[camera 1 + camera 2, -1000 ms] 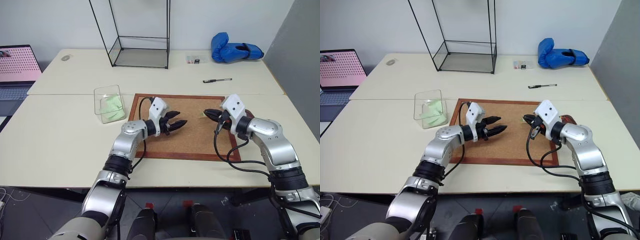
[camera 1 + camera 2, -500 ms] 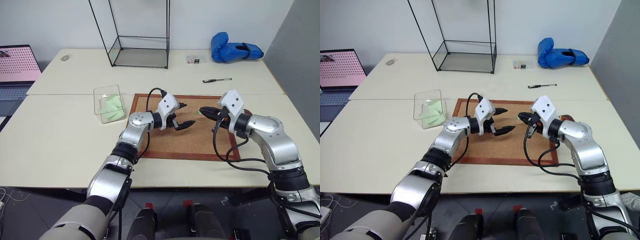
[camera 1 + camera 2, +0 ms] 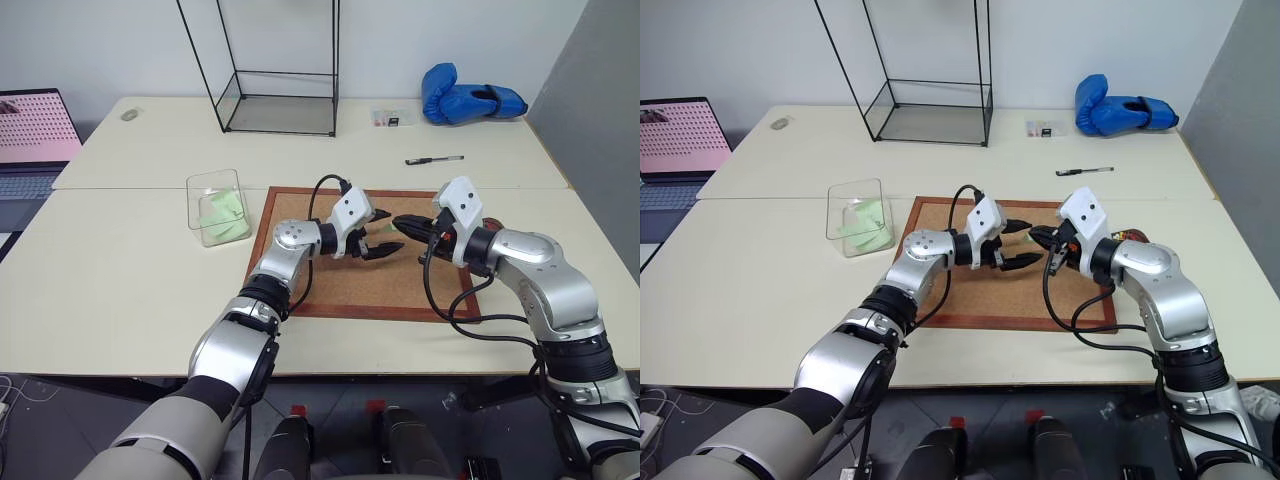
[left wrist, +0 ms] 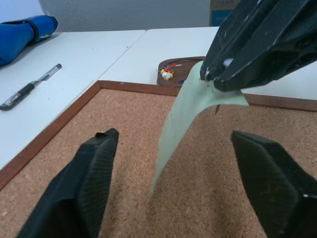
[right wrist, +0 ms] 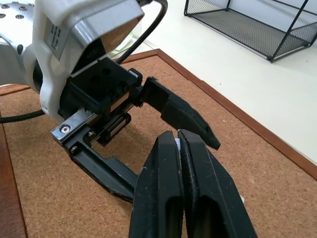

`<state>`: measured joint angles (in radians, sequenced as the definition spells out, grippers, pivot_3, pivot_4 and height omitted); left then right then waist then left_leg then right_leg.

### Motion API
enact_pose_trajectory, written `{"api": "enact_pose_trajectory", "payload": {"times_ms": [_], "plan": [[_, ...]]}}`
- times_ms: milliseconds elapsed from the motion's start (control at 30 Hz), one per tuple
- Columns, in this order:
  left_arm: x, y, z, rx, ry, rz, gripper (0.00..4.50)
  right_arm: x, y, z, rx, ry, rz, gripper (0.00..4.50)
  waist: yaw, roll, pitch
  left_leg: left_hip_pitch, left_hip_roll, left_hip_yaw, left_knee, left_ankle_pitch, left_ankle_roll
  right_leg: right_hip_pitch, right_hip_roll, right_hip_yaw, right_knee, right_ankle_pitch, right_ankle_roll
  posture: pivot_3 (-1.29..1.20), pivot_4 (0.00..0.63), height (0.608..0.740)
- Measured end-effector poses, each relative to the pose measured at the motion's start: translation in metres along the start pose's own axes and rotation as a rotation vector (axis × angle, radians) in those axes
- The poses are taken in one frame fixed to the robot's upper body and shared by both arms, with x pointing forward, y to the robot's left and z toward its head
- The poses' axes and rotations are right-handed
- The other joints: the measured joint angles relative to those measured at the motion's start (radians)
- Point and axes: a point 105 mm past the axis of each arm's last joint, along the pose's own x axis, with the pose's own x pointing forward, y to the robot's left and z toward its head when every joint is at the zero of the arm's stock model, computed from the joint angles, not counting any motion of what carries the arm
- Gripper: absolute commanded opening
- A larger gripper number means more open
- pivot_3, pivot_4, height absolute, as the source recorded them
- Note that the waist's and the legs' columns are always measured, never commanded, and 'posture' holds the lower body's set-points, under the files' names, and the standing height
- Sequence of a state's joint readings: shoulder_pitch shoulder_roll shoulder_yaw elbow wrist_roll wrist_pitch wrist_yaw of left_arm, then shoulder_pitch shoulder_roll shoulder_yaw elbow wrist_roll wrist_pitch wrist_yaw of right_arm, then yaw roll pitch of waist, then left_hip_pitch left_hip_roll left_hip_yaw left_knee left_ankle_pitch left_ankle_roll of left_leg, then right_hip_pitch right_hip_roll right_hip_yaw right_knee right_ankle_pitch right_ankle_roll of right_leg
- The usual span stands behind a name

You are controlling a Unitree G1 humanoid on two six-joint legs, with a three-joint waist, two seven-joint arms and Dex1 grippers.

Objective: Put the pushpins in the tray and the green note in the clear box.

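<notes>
Left wrist view — right jaws pinch green note (image 4: 184, 116).

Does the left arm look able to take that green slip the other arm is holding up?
Probably yes. The right gripper pinches the green note above the corkboard, and the note hangs freely between the left gripper's open jaws, with nothing in between.

pale green note (image 4: 184, 111) hanging curled above the corkboard (image 4: 124, 163), brown oval tray (image 4: 174, 70) with coloured pushpins (image 4: 167, 74) beyond
</notes>
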<state>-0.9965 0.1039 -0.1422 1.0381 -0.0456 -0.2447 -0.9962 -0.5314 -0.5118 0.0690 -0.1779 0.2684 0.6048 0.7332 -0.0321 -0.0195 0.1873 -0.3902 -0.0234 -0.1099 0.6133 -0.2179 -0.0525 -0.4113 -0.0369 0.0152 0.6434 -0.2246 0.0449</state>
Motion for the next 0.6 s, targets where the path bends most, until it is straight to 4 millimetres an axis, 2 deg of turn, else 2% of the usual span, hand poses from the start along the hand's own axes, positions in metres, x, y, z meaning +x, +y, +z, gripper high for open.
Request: {"api": "enact_pose_trajectory", "payload": {"times_ms": [467,567,600], "plan": [[0.0017,-0.0039,0.0001,-0.036,-0.021,-0.030,0.47,0.0008,0.0012,0.0034,0.038,-0.006,-0.012,0.00,0.000,0.000,0.000,0.000,0.000,0.000,0.000,0.000,0.000,0.000,0.000,0.000,0.000,0.000,0.000,0.00,0.150,0.740],[0.0020,-0.0048,-0.0004,-0.056,-0.022,-0.036,0.02,0.0009,0.0010,0.0028,0.043,-0.003,-0.014,0.00,0.000,0.000,0.000,0.000,0.000,0.000,0.000,0.000,0.000,0.000,0.000,0.000,0.000,0.000,0.000,0.00,0.150,0.740],[0.0023,-0.0057,-0.0001,-0.062,-0.026,-0.043,0.02,0.0009,0.0011,0.0027,0.044,-0.003,-0.014,0.00,0.000,0.000,0.000,0.000,0.000,0.000,0.000,0.000,0.000,0.000,0.000,0.000,0.000,0.000,0.000,0.00,0.150,0.740]]}}
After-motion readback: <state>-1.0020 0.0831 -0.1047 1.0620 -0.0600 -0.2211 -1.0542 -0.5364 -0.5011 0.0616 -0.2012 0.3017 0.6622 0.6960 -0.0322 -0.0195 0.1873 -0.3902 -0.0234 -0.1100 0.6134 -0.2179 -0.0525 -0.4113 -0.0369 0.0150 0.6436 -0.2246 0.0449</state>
